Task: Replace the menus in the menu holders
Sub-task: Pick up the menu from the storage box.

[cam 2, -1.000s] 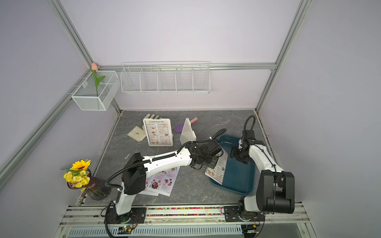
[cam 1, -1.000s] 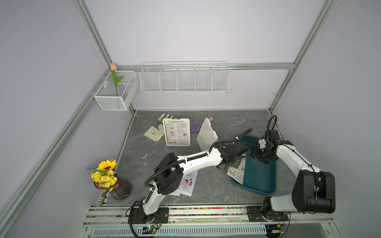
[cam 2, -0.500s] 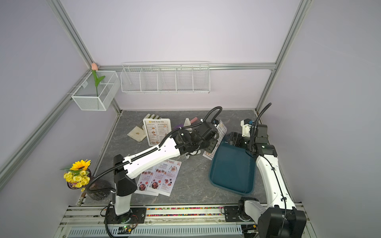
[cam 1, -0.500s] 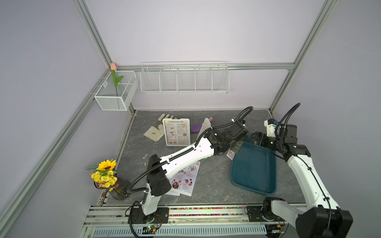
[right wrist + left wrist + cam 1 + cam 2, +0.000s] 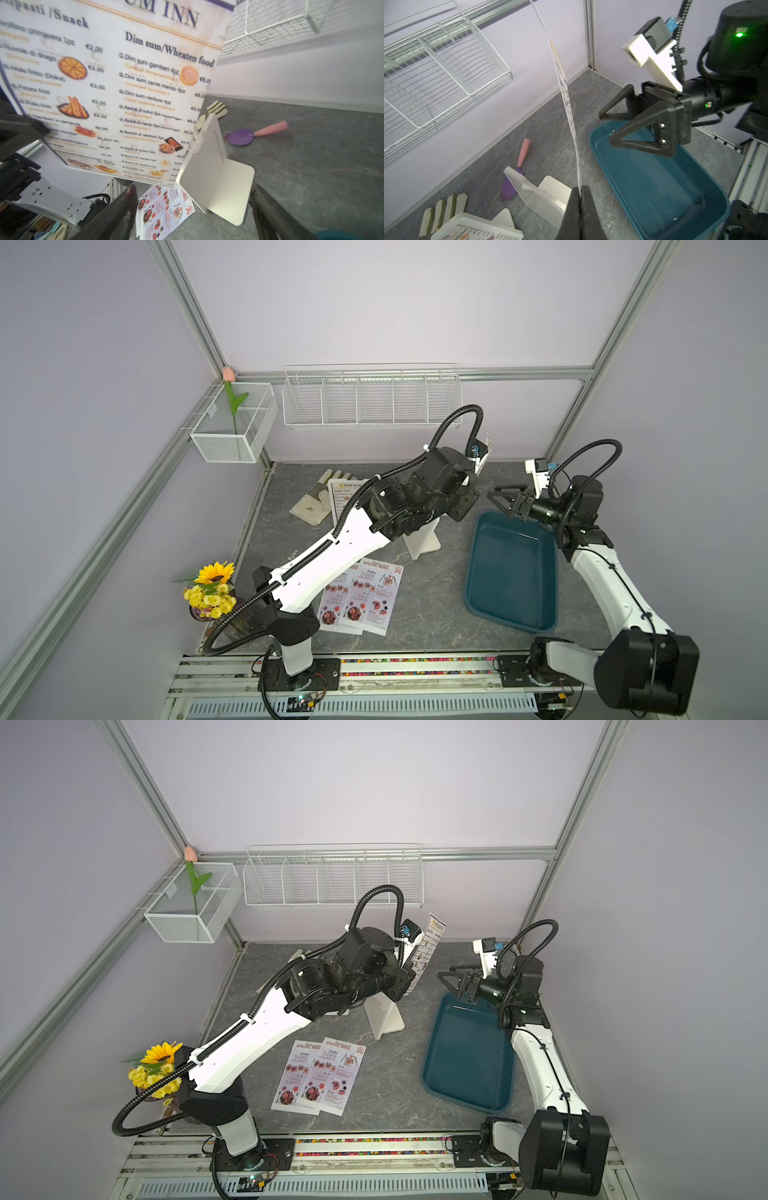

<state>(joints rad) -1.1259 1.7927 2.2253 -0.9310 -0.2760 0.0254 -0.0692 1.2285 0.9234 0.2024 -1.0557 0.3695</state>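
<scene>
Left wrist view: white printed paper menu (image 5: 566, 97) — upright, lower edge clamped by left gripper (image 5: 580, 188) — broad face toward nearby right gripper (image 5: 606, 128), spread, empty.

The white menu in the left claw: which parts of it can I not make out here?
- Top view: the menu has print too small to read; the left arm hides its lower end.
- Left wrist view: seen edge-on, no print shows; the left claw covers its held edge.
- Right wrist view: title cut off by the picture's edge; smallest print blurred.
</scene>
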